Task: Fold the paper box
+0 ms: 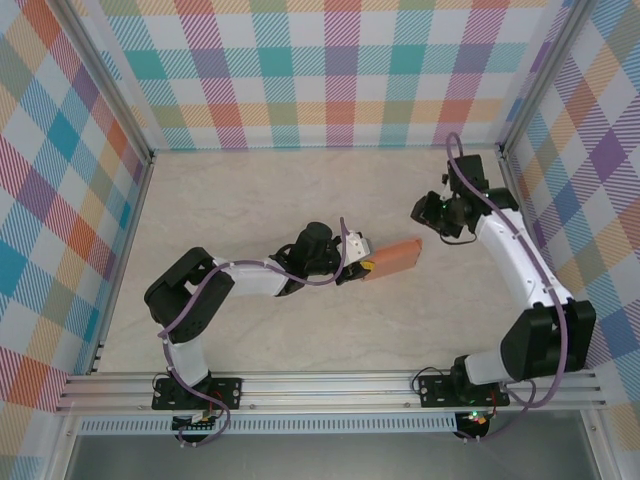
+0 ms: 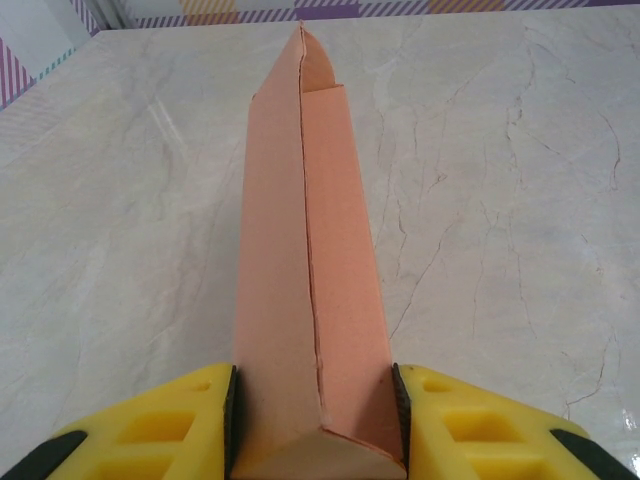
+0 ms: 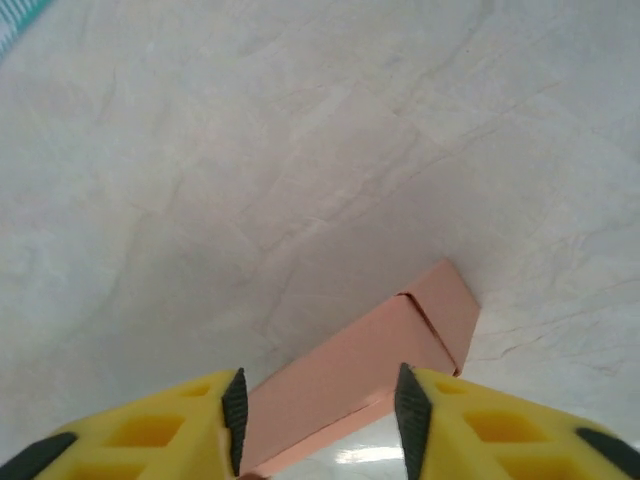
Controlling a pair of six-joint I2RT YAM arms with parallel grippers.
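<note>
Salmon-orange thin cardboard paper box (image 1: 392, 256) already long closed sleeve. Left gripper (image 2: 315, 425) clamps its near end. Right gripper (image 3: 320, 410) above far end, jaws apart, empty. Far-end flap likely remains.

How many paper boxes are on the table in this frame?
1. The box is mid-table, one end clamped in the left end effector. Nothing suggests a second one hidden.

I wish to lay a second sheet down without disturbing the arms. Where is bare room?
Bare: the far strip of the table along the back wall, and the near middle beside the front rail. Crowded: the centre, where the left gripper holds the paper box near the right gripper.
</note>
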